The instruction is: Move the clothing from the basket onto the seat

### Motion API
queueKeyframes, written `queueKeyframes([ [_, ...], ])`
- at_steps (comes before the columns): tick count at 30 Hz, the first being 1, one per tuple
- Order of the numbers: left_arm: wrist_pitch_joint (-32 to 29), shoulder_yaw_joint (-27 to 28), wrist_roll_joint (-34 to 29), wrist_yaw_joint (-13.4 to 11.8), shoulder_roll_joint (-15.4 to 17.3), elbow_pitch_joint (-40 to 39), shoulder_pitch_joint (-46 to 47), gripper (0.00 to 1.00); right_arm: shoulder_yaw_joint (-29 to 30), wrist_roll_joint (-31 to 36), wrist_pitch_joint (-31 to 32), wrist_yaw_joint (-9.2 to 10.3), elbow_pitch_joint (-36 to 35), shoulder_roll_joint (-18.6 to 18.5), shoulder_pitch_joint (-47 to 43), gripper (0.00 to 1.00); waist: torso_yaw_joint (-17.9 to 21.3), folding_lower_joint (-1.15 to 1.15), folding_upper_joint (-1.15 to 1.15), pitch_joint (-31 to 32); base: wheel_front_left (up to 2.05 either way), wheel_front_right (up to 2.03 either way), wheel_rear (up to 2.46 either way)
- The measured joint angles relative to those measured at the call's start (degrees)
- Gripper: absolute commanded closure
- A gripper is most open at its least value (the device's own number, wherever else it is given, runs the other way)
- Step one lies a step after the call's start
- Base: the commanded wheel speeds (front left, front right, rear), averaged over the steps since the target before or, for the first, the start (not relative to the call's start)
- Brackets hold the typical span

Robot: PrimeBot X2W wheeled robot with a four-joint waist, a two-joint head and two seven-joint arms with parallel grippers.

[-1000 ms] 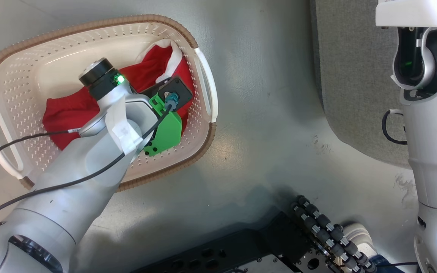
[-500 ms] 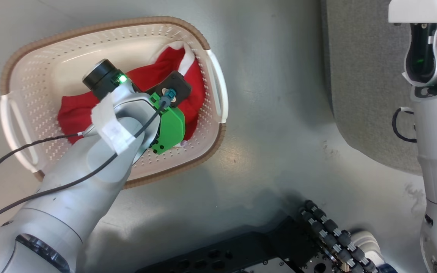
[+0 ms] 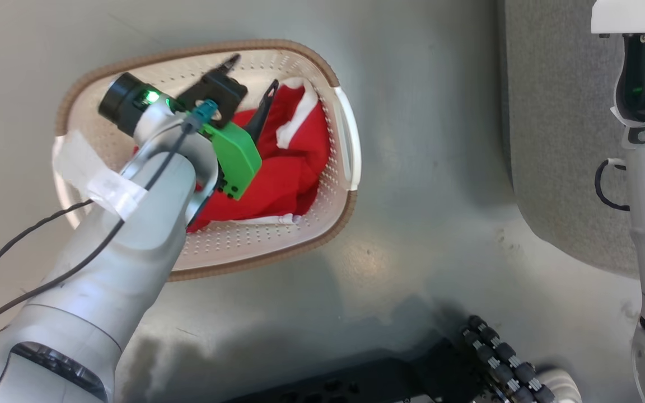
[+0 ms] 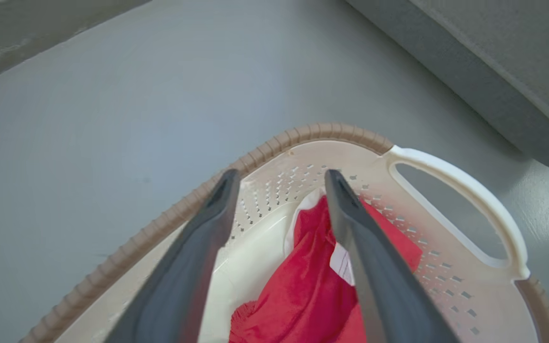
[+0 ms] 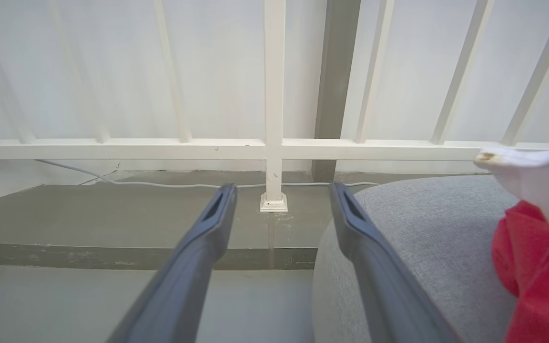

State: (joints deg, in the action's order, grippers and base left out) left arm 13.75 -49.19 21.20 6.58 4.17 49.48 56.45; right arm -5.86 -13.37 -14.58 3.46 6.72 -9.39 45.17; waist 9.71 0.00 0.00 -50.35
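Grey floor (image 3: pixel 412 84) lies between the basket (image 3: pixel 255 242) and the seat (image 3: pixel 557 140), and the robot's dark wheeled base (image 3: pixel 496 352) sits low in the head view. The left gripper (image 3: pixel 252 75) hangs over the basket's far end, jaws spread with nothing between them, above the red clothing (image 3: pixel 289 168) heaped inside. Its pale forearm (image 3: pixel 132 235) hides the basket's left half. The right wrist view shows the right gripper (image 5: pixel 281 190), jaws spread and empty, facing a white railing (image 5: pixel 274 143), and a red garment (image 5: pixel 541 281) lying on the seat.
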Motion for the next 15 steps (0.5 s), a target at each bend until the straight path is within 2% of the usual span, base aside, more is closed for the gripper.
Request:
queueKeyframes([
  [11, 0.68, 7.46, 4.45, -2.83, -0.35, -2.92, -0.30, 0.00, 0.63, 0.62, -0.01, -0.40, 2.03, -0.23, -3.81, 0.00, -2.70, 0.00, 0.00, 5.81, 0.00, 0.00, 0.00],
  [15, 0.67, 11.52, 6.33, -4.54, -0.16, -7.10, -2.18, 0.00, 1.08, 0.76, 0.00, -0.41, 2.94, -0.25, -6.15, 0.00, -3.63, 0.00, 0.00, 8.44, 0.00, 0.00, 0.00],
])
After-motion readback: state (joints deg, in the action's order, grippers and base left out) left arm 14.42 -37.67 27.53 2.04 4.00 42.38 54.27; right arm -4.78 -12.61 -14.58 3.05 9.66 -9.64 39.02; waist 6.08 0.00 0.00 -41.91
